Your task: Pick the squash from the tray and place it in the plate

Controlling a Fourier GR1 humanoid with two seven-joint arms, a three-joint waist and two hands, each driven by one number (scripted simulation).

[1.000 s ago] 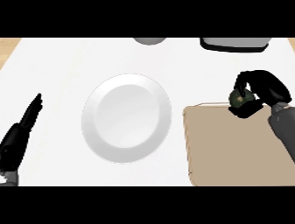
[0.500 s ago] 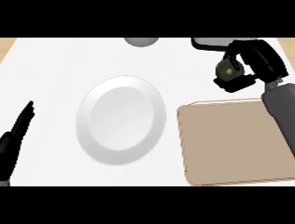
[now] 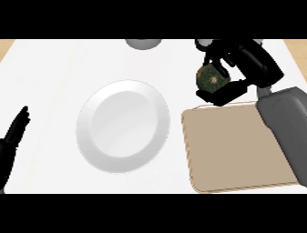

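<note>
My right hand (image 3: 240,68) is curled round a dark green squash (image 3: 210,76), holding it above the counter just beyond the far edge of the tan tray (image 3: 240,150). The squash is partly hidden by the fingers and thumb. A white plate (image 3: 122,126) lies left of the tray, with nothing on it. The squash hangs to the right of the plate's far rim. At the lower left my left hand (image 3: 11,136) rests open with fingers straight, apart from the plate.
A grey bowl (image 3: 144,43) sits at the far edge of the white counter (image 3: 48,82). A light grey object (image 3: 206,44) shows behind my right hand. Wooden surface borders the counter at both far corners.
My right hand has carried the squash up off the tray, away from me and then slightly leftward toward the plate. The left hand has barely shifted.
</note>
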